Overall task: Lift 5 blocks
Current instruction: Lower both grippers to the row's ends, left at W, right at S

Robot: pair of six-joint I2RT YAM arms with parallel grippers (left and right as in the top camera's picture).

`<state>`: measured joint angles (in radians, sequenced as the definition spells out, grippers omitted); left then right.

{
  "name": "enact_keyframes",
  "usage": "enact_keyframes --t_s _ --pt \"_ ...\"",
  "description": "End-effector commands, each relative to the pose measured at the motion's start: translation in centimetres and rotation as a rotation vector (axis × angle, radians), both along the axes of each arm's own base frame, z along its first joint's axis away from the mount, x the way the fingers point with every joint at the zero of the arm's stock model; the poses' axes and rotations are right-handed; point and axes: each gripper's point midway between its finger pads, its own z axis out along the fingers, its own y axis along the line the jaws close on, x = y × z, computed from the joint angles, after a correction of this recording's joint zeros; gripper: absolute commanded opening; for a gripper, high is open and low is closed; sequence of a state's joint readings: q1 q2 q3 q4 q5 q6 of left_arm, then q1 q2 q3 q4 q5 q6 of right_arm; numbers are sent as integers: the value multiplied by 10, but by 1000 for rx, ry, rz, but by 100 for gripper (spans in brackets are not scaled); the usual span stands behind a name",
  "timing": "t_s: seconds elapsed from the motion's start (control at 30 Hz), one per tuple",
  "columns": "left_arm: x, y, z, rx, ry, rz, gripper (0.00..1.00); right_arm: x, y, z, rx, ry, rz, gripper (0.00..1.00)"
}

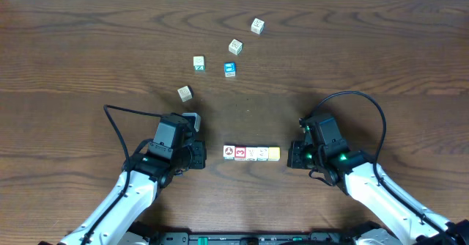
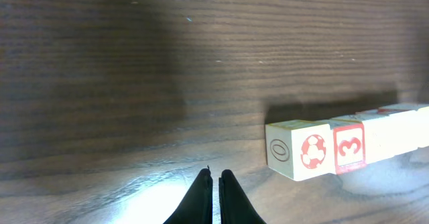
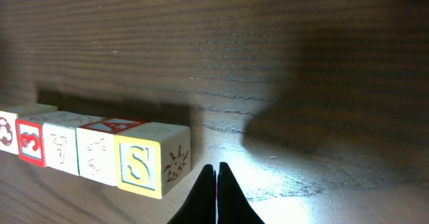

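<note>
Closed tight and empty, left tool (image 2: pixel 216 177) and right tool (image 3: pixel 216 170) sit low just off either end of the blocks (image 1: pixel 251 153), lined up touching in a row on the bench (image 1: pixel 366 47) between them.

Overhead cam looked straight down on the dark wood-grain table (image 1: pixel 73 47). Left wrist cam sat low & close by the left end of the row of small pale wooden cubes (image 2: pixel 335 147). Right wrist cam sat likewise, at the right end of that row (image 3: pixel 100 153). All 3 views shared it.
</note>
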<state>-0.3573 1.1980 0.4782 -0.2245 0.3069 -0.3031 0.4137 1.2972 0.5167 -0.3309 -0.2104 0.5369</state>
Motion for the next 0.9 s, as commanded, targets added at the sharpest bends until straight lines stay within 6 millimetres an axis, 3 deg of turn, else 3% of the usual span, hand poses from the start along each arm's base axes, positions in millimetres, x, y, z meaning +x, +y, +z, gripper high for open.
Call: enact_keyframes --t_s 0.0,0.53,0.87 --pt "-3 -5 0 -8 -4 -45 7 -3 4 -5 -3 13 27 1" --pt "0 -10 -17 -14 35 -55 7 -3 14 -1 52 16 40 1" --pt "3 -17 -16 -47 27 -72 7 -5 13 -7 42 39 39 1"
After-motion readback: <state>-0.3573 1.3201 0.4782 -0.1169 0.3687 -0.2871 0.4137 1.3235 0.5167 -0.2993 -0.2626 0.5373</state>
